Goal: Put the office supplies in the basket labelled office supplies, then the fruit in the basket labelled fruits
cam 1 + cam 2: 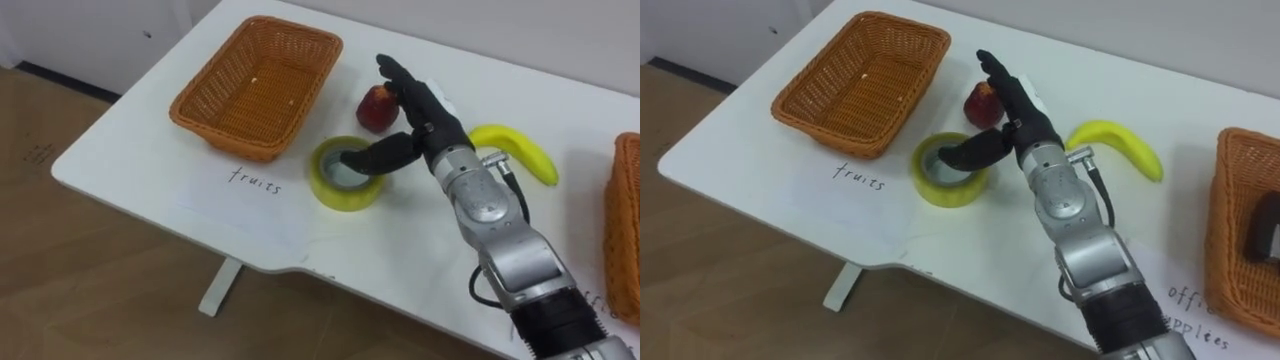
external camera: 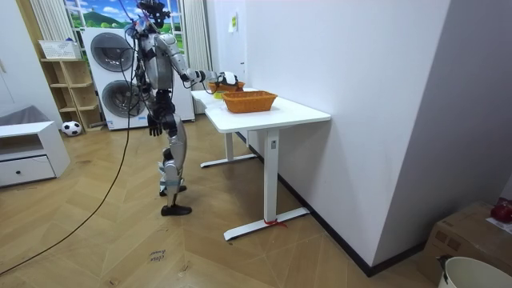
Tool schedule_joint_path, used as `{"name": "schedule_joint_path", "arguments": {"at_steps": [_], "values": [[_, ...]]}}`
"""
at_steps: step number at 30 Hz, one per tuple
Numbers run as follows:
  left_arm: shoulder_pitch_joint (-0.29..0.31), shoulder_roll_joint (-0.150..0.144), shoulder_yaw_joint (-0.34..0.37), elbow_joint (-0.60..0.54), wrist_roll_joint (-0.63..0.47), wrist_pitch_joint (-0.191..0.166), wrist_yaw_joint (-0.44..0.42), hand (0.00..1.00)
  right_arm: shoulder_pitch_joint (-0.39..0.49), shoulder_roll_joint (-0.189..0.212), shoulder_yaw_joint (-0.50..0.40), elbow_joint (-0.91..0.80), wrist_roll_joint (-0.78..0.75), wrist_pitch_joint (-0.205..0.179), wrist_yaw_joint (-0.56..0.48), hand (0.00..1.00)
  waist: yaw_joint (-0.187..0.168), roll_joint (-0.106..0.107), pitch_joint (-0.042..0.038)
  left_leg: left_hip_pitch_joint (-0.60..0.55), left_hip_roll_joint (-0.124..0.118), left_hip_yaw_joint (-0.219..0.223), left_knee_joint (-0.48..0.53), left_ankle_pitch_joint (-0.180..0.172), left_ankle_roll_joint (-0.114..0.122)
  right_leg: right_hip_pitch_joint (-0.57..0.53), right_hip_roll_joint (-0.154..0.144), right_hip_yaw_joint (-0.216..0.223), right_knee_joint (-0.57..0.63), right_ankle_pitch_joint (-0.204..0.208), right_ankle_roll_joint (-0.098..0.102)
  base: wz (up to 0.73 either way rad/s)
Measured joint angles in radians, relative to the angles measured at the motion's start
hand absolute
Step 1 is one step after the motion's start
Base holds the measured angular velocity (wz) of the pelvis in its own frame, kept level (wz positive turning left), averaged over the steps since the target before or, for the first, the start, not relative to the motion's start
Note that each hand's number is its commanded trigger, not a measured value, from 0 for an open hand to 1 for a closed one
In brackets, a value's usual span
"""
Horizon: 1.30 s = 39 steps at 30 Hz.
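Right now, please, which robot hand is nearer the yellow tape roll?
Right. The right robot hand has its thumb above the yellow tape roll; the left robot hand hangs at the robot's side.

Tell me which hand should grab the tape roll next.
Right. The right hand is at the tape roll, thumb above its hole, fingers straight. The left hand hangs by the robot's side, away from the table.
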<state>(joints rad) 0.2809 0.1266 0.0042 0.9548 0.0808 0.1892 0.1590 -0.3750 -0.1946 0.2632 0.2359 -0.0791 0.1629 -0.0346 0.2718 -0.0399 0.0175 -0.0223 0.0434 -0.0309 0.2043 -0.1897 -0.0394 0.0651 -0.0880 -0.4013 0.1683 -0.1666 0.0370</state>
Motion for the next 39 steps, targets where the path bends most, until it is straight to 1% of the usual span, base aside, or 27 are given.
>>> {"name": "schedule_joint_path", "arguments": {"at_steps": [3, 10, 18, 23, 24, 27, 33, 39], "values": [[-0.007, 0.001, -0.011, 0.0, 0.0, 0.0, -0.016, 0.0, -0.017, 0.001, 0.0, 0.038, -0.015, 0.0, 0.0, 0.0, 0.009, 0.0, 0.0001, -0.002, 0.0, 0.0, 0.0, 0.0, 0.0, -0.003, 0.0, 0.0, 0.0, 0.0, 0.0, 0.0], [-0.007, 0.001, -0.017, 0.0, 0.0, 0.0, -0.027, 0.0, -0.047, 0.001, 0.0, 0.047, -0.048, 0.0, 0.0, 0.0, 0.01, -0.004, 0.0016, -0.003, 0.0, 0.0, 0.0, 0.0, 0.0, -0.005, 0.0, 0.0, 0.0, 0.0, 0.0, 0.0], [-0.007, 0.001, -0.017, -0.001, 0.0, 0.0, -0.043, 0.0, -0.047, 0.001, 0.0, 0.047, -0.051, 0.0, 0.0, 0.0, 0.01, -0.005, 0.0015, -0.004, 0.0, 0.0, 0.0, 0.0, 0.0, -0.006, -0.001, 0.0, 0.0, 0.0, 0.0, 0.0], [-0.002, 0.003, -0.017, -0.031, 0.001, 0.001, -0.061, 0.0, -0.047, 0.007, 0.0, 0.047, -0.157, 0.0, -0.002, 0.0, 0.011, -0.006, 0.0012, -0.008, 0.0, 0.0, 0.001, 0.0, 0.0, -0.009, -0.001, -0.004, 0.001, 0.0, 0.0, 0.0], [-0.007, 0.002, -0.016, -0.034, -0.001, 0.001, -0.062, 0.0, -0.047, 0.008, 0.001, 0.047, -0.202, 0.0, -0.003, 0.0, 0.01, -0.006, 0.0009, -0.01, -0.001, 0.0, 0.001, 0.001, 0.001, -0.011, -0.003, -0.02, 0.001, 0.0, 0.0, 0.0], [-0.018, 0.003, -0.016, -0.034, 0.0, 0.001, -0.06, 0.0, -0.047, 0.008, 0.012, 0.046, -0.29, 0.001, -0.007, 0.0, 0.009, -0.007, -0.0003, -0.018, -0.003, 0.0, 0.001, 0.003, 0.002, -0.014, -0.007, -0.042, 0.001, 0.0, 0.0, 0.01], [-0.022, 0.003, -0.008, -0.031, 0.0, 0.001, -0.055, 0.0, -0.047, 0.009, 0.024, 0.043, -0.369, 0.008, -0.005, 0.0, 0.011, -0.016, -0.0058, -0.017, -0.006, 0.0, 0.001, 0.004, 0.004, -0.014, -0.01, -0.042, 0.002, 0.0, 0.0, 0.01], [-0.023, 0.004, -0.009, -0.031, 0.0, 0.0, -0.055, 0.0, -0.047, 0.017, 0.032, 0.039, -0.442, 0.01, 0.033, 0.0, 0.01, -0.015, -0.0058, -0.017, -0.006, 0.0, 0.0, 0.004, 0.004, -0.014, -0.01, -0.042, 0.001, 0.0, 0.001, 0.0]]}}
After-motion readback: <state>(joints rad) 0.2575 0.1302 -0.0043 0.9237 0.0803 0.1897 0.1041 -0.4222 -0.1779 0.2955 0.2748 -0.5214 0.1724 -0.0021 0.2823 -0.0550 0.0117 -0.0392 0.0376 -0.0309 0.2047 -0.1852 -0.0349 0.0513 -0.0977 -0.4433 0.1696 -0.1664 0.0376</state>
